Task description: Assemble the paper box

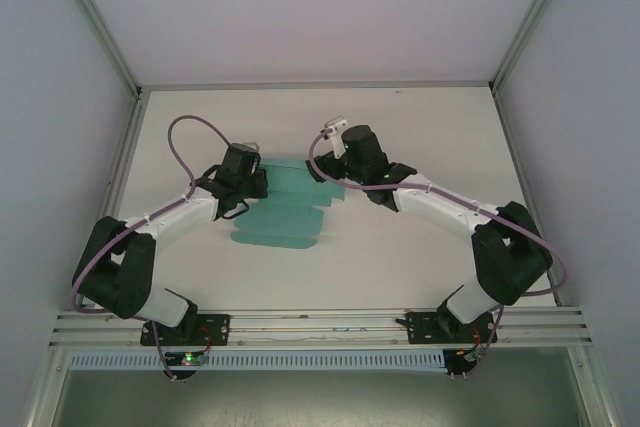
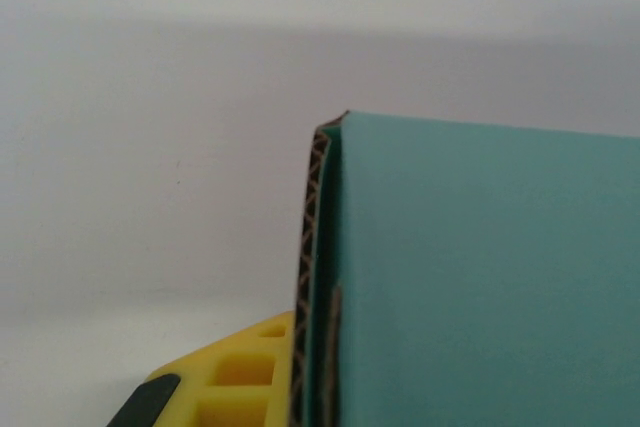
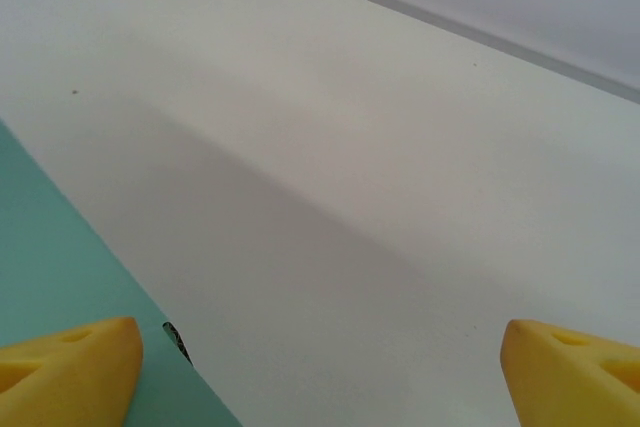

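Note:
The paper box (image 1: 283, 213) is a flat teal-green sheet with flaps, lying on the white table (image 1: 430, 247) between the two arms. My left gripper (image 1: 250, 185) is at the sheet's left edge and shut on it. In the left wrist view a folded teal panel (image 2: 480, 277) with a brown corrugated edge stands right against one yellow finger (image 2: 235, 372). My right gripper (image 1: 328, 181) is at the sheet's far right corner. Its jaws (image 3: 320, 382) stand wide open with bare table between them, and its left finger (image 3: 65, 372) is over the teal card's edge (image 3: 50, 267).
Grey walls and a metal frame (image 1: 320, 85) close in the table at the back and sides. A rail (image 1: 320, 325) runs along the near edge by the arm bases. Purple cables loop above both arms.

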Tool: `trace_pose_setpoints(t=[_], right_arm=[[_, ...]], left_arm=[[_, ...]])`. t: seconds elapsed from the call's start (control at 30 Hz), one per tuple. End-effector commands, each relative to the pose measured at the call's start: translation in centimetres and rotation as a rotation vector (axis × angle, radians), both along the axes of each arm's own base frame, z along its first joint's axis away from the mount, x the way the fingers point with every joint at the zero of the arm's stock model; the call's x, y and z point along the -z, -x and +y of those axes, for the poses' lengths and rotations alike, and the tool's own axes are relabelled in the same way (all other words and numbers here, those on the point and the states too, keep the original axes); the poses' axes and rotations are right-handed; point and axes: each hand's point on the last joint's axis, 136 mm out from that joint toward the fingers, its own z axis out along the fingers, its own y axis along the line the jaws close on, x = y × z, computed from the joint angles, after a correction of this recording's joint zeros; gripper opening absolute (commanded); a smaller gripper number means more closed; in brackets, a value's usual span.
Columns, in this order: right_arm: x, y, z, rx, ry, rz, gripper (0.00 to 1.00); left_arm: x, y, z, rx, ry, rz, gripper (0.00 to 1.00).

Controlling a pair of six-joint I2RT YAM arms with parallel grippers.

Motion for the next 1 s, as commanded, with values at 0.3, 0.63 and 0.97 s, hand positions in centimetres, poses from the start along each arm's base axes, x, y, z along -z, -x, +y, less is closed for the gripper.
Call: trace_pose_setpoints(t=[0.3,0.63,0.97], right_arm=[[-7.2,1.5,-3.0,-0.168,0.329,-0.189,0.93],[-3.0,5.3,0.5,-0.587,0.5,-0.119,0.74],[-4.2,-2.4,-0.3,-0.196,0.545,-0.263,0.27]], left_arm=[[-1.0,0.4,-0.5,0.119,-0.097,0.093,0.0],[-1.8,1.6,-0.9,0.12,-0.07,0.183,0.0],[-2.3,2.2,-1.1,0.146,-0.06,0.194,0.0]])
